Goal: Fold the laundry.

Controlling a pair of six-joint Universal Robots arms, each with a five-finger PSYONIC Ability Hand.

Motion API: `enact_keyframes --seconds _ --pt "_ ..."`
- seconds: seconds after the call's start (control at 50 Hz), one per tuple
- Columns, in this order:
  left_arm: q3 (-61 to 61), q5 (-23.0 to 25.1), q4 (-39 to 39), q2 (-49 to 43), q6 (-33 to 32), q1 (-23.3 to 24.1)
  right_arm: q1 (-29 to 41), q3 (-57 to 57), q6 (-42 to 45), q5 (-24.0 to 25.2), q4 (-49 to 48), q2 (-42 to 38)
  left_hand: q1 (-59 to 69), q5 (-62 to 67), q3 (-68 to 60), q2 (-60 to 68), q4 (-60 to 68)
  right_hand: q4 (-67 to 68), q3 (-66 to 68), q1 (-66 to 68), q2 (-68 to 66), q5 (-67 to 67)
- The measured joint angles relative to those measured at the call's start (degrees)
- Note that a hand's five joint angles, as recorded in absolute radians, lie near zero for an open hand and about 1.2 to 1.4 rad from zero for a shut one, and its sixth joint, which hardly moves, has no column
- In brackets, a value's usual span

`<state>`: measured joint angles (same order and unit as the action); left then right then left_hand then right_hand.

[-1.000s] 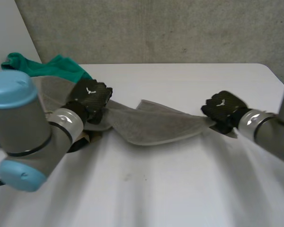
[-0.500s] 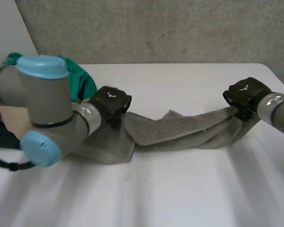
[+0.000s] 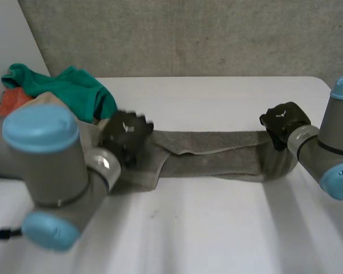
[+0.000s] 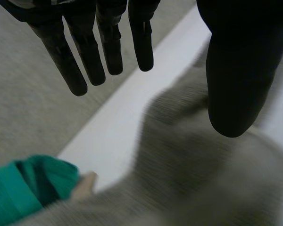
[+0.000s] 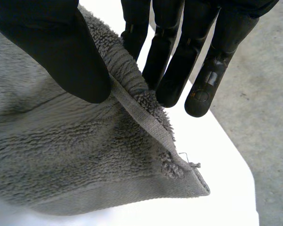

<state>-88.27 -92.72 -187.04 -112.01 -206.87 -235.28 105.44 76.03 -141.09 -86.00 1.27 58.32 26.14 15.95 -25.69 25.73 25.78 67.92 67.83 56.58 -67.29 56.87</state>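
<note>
A grey towel (image 3: pixel 217 154) lies in a long folded band across the white table (image 3: pixel 217 228). My left hand (image 3: pixel 126 132) hovers over the towel's left end. In the left wrist view its fingers (image 4: pixel 85 56) are straight and the thumb stands apart from them, with the towel (image 4: pixel 203 179) lying loose below and nothing between them. My right hand (image 3: pixel 283 119) is at the towel's right end. In the right wrist view its thumb (image 5: pixel 61 47) and fingers pinch the towel's hemmed edge (image 5: pixel 141 113) near a corner.
A pile of laundry sits at the table's back left: a green cloth (image 3: pixel 74 91) over an orange one (image 3: pixel 14 103). The green cloth (image 4: pixel 23 188) lies just beyond the towel's left end. The floor drops away past the table edge near my right hand.
My left hand has opened and let go of the towel's left end. The towel has dropped from a lifted, twisted span to a flat band on the table. My right hand keeps its pinch.
</note>
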Motion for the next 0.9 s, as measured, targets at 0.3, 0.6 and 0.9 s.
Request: enact_keyframes --seconds 0.3,0.6,0.9 --pt "-5.8 -1.9 -9.4 -8.4 -0.2 3.3 0.0 5.3 0.1 1.5 -0.1 1.3 7.4 7.6 -7.6 7.6 7.9 0.0 0.0 0.0 0.0 0.0" --pt "1.3 -1.8 -11.4 -16.0 -0.5 2.1 -0.2 8.5 0.1 1.4 -0.6 1.3 13.6 13.5 -14.1 14.2 14.1 0.0 0.0 0.0 0.0 0.0" --pt "3.4 -2.0 -10.3 -15.7 -3.5 1.4 -1.2 8.0 0.9 1.3 -0.1 1.5 39.4 39.8 -42.3 42.5 42.7 0.0 0.0 0.0 0.0 0.0"
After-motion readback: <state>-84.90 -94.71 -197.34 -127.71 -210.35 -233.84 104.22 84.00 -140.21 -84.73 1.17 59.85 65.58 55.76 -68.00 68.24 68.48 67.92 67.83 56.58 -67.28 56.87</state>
